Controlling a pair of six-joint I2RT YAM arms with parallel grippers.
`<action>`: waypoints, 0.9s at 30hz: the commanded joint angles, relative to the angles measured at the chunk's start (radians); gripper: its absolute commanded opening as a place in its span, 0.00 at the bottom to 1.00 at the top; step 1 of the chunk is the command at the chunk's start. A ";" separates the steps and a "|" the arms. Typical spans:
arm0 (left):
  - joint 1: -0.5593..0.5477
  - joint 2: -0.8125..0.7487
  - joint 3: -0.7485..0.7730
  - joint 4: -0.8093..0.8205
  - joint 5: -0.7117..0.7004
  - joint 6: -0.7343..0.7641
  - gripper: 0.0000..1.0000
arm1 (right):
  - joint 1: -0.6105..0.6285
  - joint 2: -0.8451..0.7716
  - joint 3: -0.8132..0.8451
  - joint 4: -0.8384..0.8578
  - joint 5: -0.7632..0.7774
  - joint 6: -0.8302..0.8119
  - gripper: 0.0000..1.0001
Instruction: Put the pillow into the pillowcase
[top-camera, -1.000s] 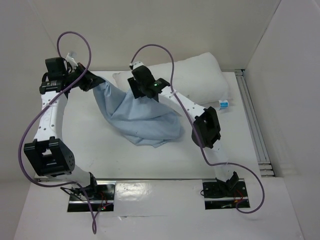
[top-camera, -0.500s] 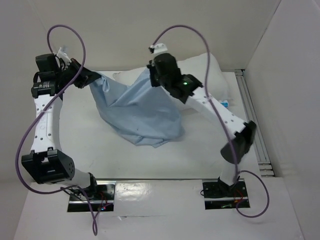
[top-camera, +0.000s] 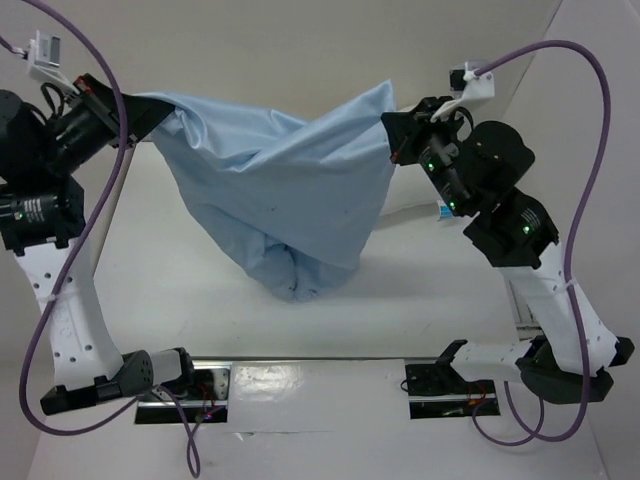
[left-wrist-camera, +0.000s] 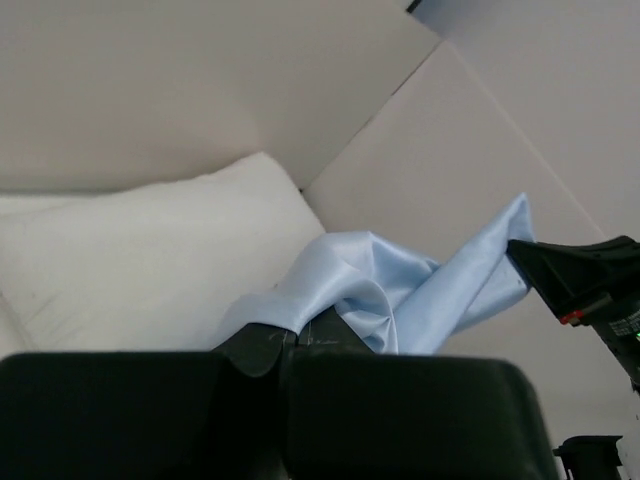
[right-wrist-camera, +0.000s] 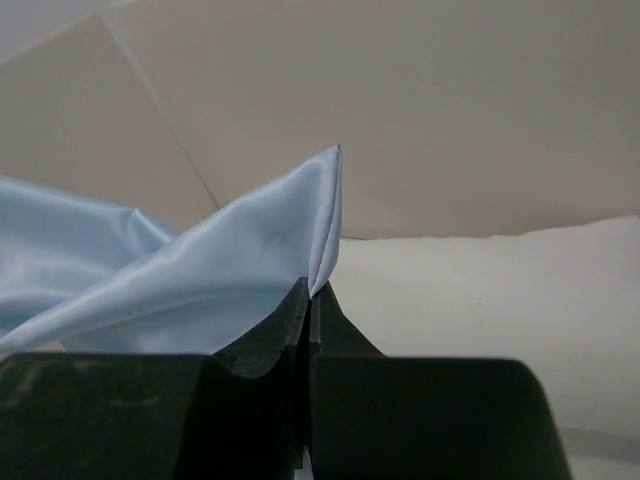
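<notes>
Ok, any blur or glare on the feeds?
Top external: sharp, evenly lit, glare on the table's near edge. Left wrist: left gripper is a dark, blurred mass across the bottom. Right wrist: same for the right gripper; pillowcase clear.

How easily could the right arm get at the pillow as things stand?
Probably not easily. The right gripper is shut on a corner of the pillowcase, which hangs stretched between it and the left gripper. The pillow lies beyond that cloth. The gripper would likely have to let go first.
</notes>
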 joint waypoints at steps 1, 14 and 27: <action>0.013 -0.060 0.118 0.044 0.045 -0.005 0.00 | -0.002 -0.053 0.041 0.019 -0.043 -0.001 0.00; 0.013 -0.102 0.350 0.053 -0.144 -0.017 0.00 | -0.002 -0.105 0.285 0.020 -0.068 -0.021 0.00; 0.013 -0.143 0.480 0.074 -0.232 -0.042 0.00 | -0.002 -0.057 0.475 0.079 -0.183 0.008 0.00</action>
